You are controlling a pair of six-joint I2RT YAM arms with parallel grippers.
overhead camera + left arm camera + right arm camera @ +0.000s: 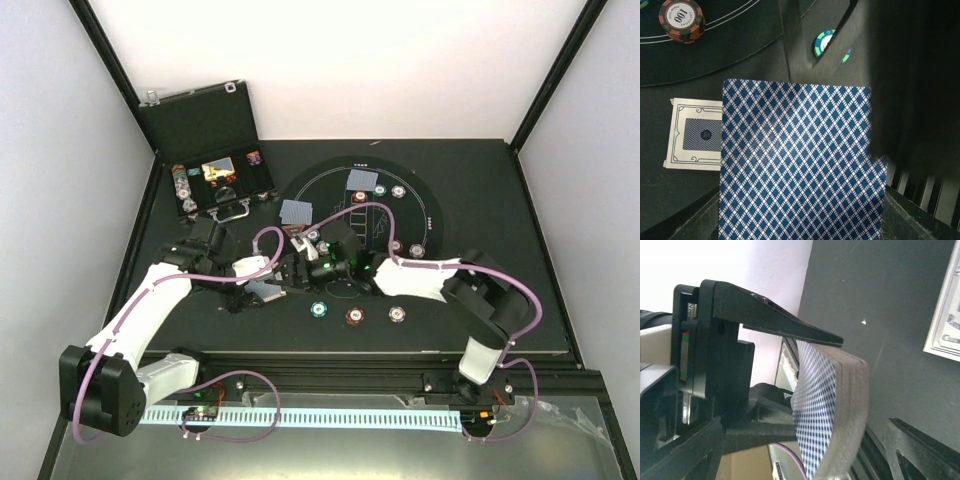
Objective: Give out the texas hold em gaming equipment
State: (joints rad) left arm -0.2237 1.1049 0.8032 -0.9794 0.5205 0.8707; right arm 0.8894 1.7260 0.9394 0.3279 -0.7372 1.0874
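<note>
dealing step: left claw (268, 288) clamped on the deck of cards (800, 165), right claw (298, 272) spread wide beside it. next, i reckon, pinch just the top card.

Smooth, glossy cards (800, 165) (mat (325, 185) looks matt).

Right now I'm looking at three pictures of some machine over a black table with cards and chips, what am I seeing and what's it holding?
Two robot arms are bolted to the table. One picture looks down from above; the other two come from a camera on each wrist. The left gripper is shut on a deck of cards above the table; the right gripper is open at the deck. On the table lie a round mat, face-down cards and chips, plus an open black case.
</note>
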